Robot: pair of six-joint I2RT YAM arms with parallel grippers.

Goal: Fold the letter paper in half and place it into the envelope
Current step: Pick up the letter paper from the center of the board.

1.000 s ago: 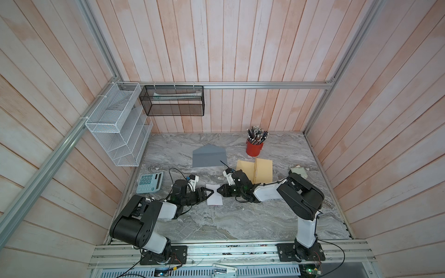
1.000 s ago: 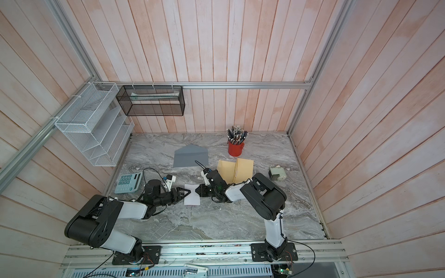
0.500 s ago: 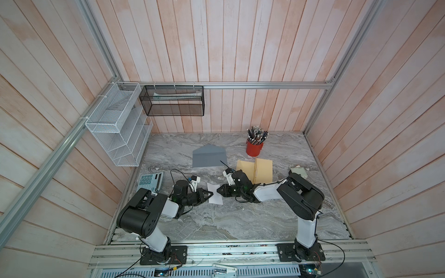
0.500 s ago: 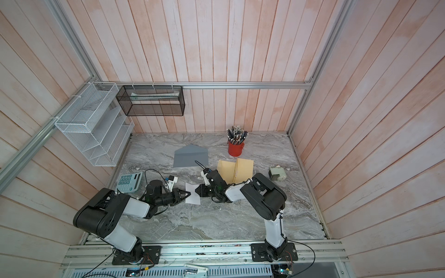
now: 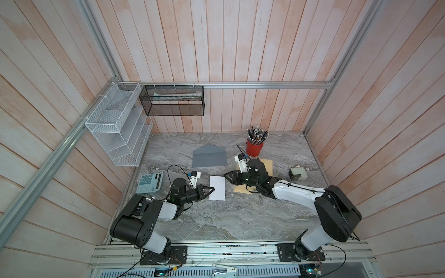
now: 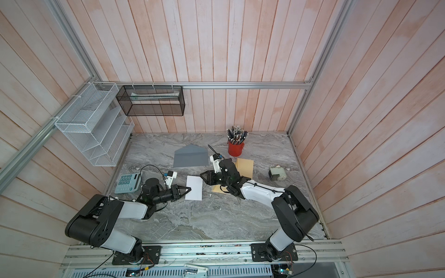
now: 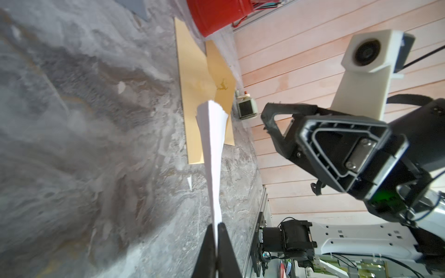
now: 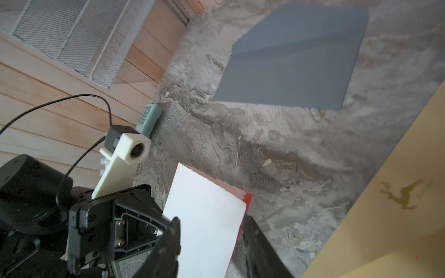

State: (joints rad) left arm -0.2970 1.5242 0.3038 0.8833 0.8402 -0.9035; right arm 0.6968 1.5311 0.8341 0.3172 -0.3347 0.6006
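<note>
- L pincer (image 5: 212, 190) is clamped on the paper (image 5: 217, 188), jaws together on the edge facing its own arm. Wrist view shows the sheet pinched right at the tips (image 7: 216, 227).
- R pincer (image 5: 226, 175) sits at the opposite corner with jaws apart. In its wrist view the fingers (image 8: 173, 231) stand either side of the sheet without pinching.
- Paper is mid-bench (image 5: 216, 216) between the two arms, already doubled. The layers fan open a bit at the free end. Looks well off the surface, but can't tell for sure.
- Why held so, I'd guess: one tight grip by the edge keeps both layers together, and the other arm is free for the envelope.
- Grey envelope (image 5: 209, 157) lies flat toward the back wall with its flap open, well apart from the paper. Prob. the target, mouth ready.
- Tan envelope (image 5: 267, 166) lies under the R arm, near the pen cup (image 5: 254, 148).
- Stage, imo: fold done, insertion not yet begun.
- Risk: the free end is floppy and splayed, so it could snag on the mouth.
</note>
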